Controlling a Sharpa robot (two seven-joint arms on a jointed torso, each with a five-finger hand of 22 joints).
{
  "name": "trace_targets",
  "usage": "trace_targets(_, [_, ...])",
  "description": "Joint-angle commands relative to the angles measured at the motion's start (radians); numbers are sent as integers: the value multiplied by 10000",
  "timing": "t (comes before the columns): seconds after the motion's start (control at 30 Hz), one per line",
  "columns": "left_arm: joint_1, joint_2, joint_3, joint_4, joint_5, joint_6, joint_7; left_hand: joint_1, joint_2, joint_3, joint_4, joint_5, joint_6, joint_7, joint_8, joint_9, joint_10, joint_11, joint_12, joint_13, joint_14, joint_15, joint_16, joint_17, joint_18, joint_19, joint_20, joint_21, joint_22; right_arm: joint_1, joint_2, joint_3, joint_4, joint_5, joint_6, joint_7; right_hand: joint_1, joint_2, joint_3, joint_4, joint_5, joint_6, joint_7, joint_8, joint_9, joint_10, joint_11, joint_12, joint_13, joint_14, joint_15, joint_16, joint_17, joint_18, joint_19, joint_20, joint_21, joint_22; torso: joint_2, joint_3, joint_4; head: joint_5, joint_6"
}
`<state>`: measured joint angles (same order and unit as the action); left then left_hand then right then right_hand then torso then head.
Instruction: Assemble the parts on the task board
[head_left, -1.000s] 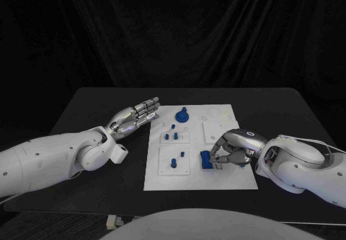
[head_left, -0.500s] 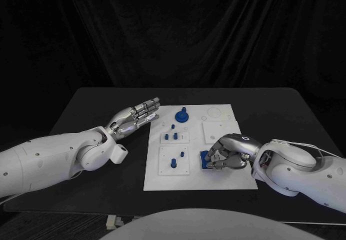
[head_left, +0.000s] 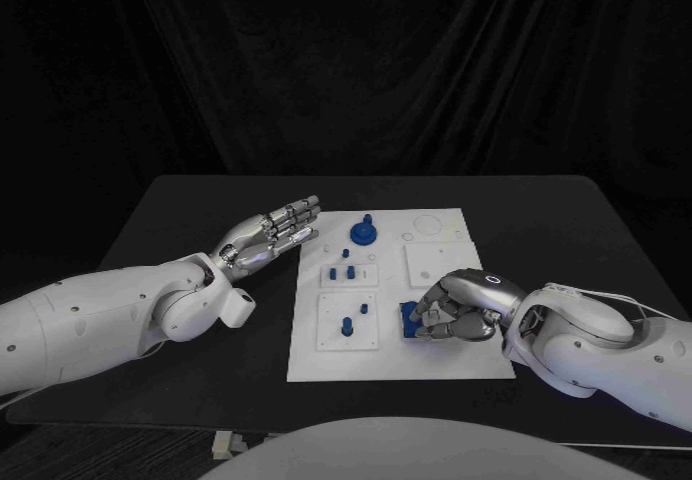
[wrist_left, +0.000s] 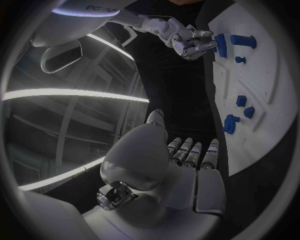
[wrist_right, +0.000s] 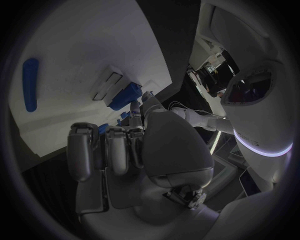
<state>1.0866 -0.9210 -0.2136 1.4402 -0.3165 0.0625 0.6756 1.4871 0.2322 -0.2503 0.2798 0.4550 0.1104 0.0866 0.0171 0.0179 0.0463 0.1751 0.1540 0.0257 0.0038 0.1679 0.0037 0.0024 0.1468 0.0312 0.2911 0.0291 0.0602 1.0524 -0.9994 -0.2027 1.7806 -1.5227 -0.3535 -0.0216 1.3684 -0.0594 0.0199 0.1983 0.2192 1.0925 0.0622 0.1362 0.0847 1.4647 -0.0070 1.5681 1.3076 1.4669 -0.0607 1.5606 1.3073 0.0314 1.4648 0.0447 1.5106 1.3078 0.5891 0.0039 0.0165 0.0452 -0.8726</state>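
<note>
Head view showed our right hand (head_left: 459, 312) low over the near right part of the task board (head_left: 433, 365), its fingers curled down around a blue block part (head_left: 413, 320). We judged the hand to be gripping that part, or pressing it into its seat, because the fingers wrapped its right side while its left edge stayed uncovered; the exact contact was hidden under the knuckles. In the right wrist view the fingers (wrist_right: 94, 145) lay close together with blue showing just beyond them, which fitted a closed grip rather than a hover.

Beside the block, to its left, a small raised panel carried two short blue pegs (head_left: 348, 324) standing upright. Farther up the board another panel held a few small blue studs (head_left: 343, 272), and near the far edge sat a round blue knob (head_left: 364, 232).

Our left hand (head_left: 271, 236) rested apart from all this, just off the board's far left edge, fingers straight and close together, holding nothing. We took that as parking it clear of the working hand.
</note>
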Motion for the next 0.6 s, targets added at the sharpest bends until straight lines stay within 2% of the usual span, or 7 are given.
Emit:
trace_targets(0.03, [-10, 27, 10, 2, 22, 153, 374, 150, -37, 100, 0, 53, 36, 114, 52, 19, 48, 47, 62, 16, 44, 61, 29, 15, 112, 0, 29, 19, 13, -74, -86, -41, 64, -862, -818, 103, 212, -197, 64, -32, 22, -12, -130, 59, 70, 1061, -72, 27, 2632, 965, -37, -22, 2217, -180, 855, 16, 42, 2451, 3, 1, -4, -5, 0])
trace_targets(0.13, [-10, 27, 10, 4, 22, 162, 369, 187, -39, 118, -6, 78, 70, 150, 60, 25, 55, 62, 81, 19, 52, 64, 35, 18, 109, 0, 29, 19, 12, -91, -136, -41, 135, -1022, -1238, 325, 381, -453, 226, 128, -100, -129, -195, 258, 187, 1061, -141, 27, 2632, 973, -106, -5, 2269, -183, 860, -43, 66, 2458, 1, 0, -4, 1, 0])
trace_targets(0.23, [-10, 31, 10, 3, 22, 169, 366, 238, -45, 144, -15, 103, 131, 207, 74, 34, 62, 70, 94, 20, 56, 70, 38, 19, 105, 3, 30, 23, 14, -114, -182, -41, 198, -1108, -1675, 647, 590, -763, 383, 566, -444, -210, -300, 636, 398, 1061, -264, 27, 2632, 981, -195, 10, 2315, -192, 870, -115, 103, 2469, 6, 0, -1, -11, 0])
trace_targets(0.27, [-10, 32, 10, 3, 22, 173, 364, 265, -45, 160, -13, 112, 185, 267, 88, 42, 65, 58, 102, 20, 59, 70, 41, 21, 102, 6, 30, 27, 19, -120, -197, -41, 219, -1127, -1806, 742, 743, -895, 417, 847, -601, -289, -355, 817, 500, 1061, -356, 27, 2632, 981, -253, 10, 2316, -194, 874, -176, 118, 2473, 7, 0, 0, -9, 0])
trace_targets(0.37, [-10, 34, 10, 9, 22, 183, 362, 293, -45, 177, -13, 124, 236, 322, 101, 50, 69, 48, 112, 21, 64, 66, 45, 23, 98, 8, 30, 29, 20, -135, -251, -42, 281, -1165, -2097, 916, 917, -956, 437, 905, -692, -313, -428, 965, 582, 1061, -410, 27, 2632, 983, -290, 14, 2328, -202, 884, -203, 146, 2482, 7, -1, -5, 13, 0])
trace_targets(0.5, [-10, 37, 10, 4, 22, 192, 365, 319, -45, 193, -18, 140, 276, 361, 113, 55, 74, 46, 123, 23, 68, 66, 49, 24, 96, 13, 31, 35, 28, -161, -310, -44, 310, -1227, -2261, 971, 1114, -984, 484, 904, -686, -272, -422, 1158, 687, 1061, -403, 27, 2632, 984, -304, 15, 2331, -198, 876, -228, 130, 2476, 0, 0, 0, 9, 0])
trace_targets(0.6, [-11, 41, 10, -1, 22, 197, 363, 329, -46, 199, -20, 145, 286, 377, 116, 57, 74, 42, 123, 22, 72, 66, 52, 26, 95, 15, 31, 36, 30, -248, -338, -44, 313, -1358, -2306, 921, 1187, -1034, 505, 923, -667, -232, -383, 1510, 896, 1061, -350, 27, 2632, 987, -287, 21, 2349, -199, 875, -242, 134, 2477, 3, 1, 5, -1, 0])
